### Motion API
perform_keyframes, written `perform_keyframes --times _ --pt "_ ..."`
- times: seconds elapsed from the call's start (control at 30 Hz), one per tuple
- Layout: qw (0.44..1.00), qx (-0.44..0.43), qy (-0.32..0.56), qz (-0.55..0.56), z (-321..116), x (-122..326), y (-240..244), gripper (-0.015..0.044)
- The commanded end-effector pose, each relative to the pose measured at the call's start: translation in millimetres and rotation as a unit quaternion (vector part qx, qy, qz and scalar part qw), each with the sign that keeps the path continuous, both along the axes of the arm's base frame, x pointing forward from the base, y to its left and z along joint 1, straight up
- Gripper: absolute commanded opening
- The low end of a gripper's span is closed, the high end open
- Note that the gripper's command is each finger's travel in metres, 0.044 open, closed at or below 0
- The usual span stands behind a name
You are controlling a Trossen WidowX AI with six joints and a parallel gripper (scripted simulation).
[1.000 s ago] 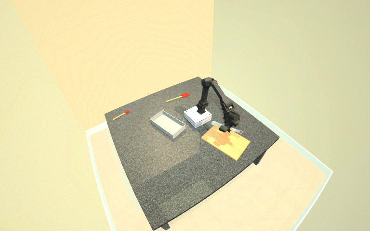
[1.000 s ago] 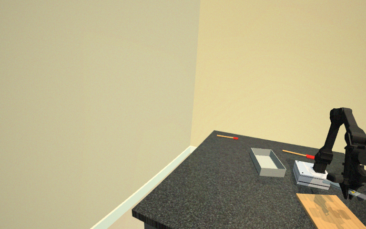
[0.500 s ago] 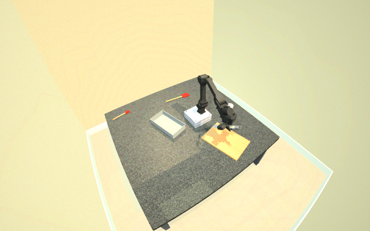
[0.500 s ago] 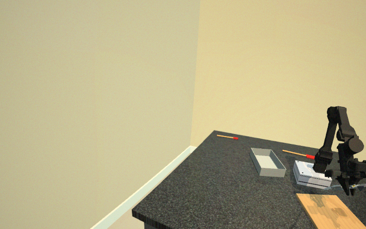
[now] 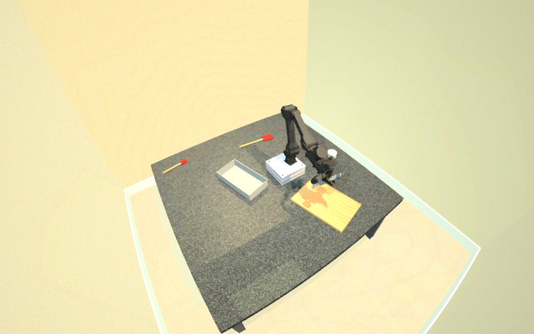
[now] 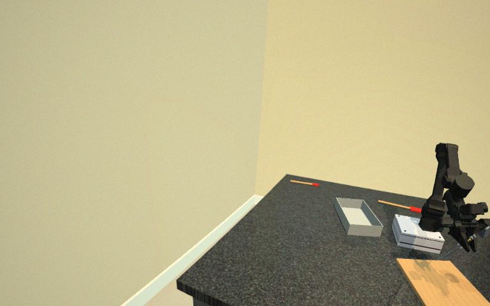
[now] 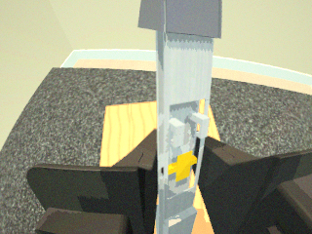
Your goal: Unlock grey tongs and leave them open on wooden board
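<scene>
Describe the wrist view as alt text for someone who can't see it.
Black gripper fingers clamp pale grey metal tongs with a yellow piece between the tongs' sides. Behind lie a light wooden board and a dark speckled tabletop.
</scene>
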State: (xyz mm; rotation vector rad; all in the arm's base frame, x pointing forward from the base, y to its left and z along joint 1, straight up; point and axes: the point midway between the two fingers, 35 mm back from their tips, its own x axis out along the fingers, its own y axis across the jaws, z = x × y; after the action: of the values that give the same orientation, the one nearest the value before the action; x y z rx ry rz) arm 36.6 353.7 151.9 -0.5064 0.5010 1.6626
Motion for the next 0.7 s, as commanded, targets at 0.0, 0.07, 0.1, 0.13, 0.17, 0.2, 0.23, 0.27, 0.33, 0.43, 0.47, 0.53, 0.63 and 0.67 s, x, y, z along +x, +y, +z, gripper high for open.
perform_keyframes --times 0.0,0.07,0.1,0.13,0.17,0.2,0.23,0.27,0.33,0.43,0.47,0.53,0.63,0.67 --pt "0.998 0.059 0.002 0.005 14.3 -0.9 -7.2 -0.0150" --pt "0.997 0.079 0.002 0.007 17.3 -1.4 -10.6 -0.0150" --pt "0.996 0.089 0.002 0.008 18.8 -1.6 -12.5 -0.0150" --pt "0.995 0.098 0.001 0.009 20.2 -1.9 -14.3 -0.0150" --pt "0.994 0.108 0.001 0.011 21.7 -2.2 -16.3 -0.0150" --pt "0.993 0.118 0.000 0.012 23.1 -2.6 -18.3 -0.0150" --pt "0.992 0.127 0.000 0.013 24.5 -3.0 -20.3 -0.0150" --pt "0.990 0.137 -0.001 0.015 25.8 -3.4 -22.4 -0.0150" --pt "0.989 0.150 -0.002 0.017 27.6 -4.0 -25.3 -0.0150" --pt "0.988 0.151 -0.002 0.017 27.8 -4.0 -25.7 -0.0150" --pt "0.988 0.151 -0.002 0.017 27.8 -4.0 -25.7 -0.0150" --pt "0.988 0.151 -0.002 0.017 27.8 -4.0 -25.7 -0.0150" --pt "0.988 0.151 -0.002 0.017 27.8 -4.0 -25.7 -0.0150" --pt "0.988 0.151 -0.002 0.017 27.8 -4.0 -25.7 -0.0150"
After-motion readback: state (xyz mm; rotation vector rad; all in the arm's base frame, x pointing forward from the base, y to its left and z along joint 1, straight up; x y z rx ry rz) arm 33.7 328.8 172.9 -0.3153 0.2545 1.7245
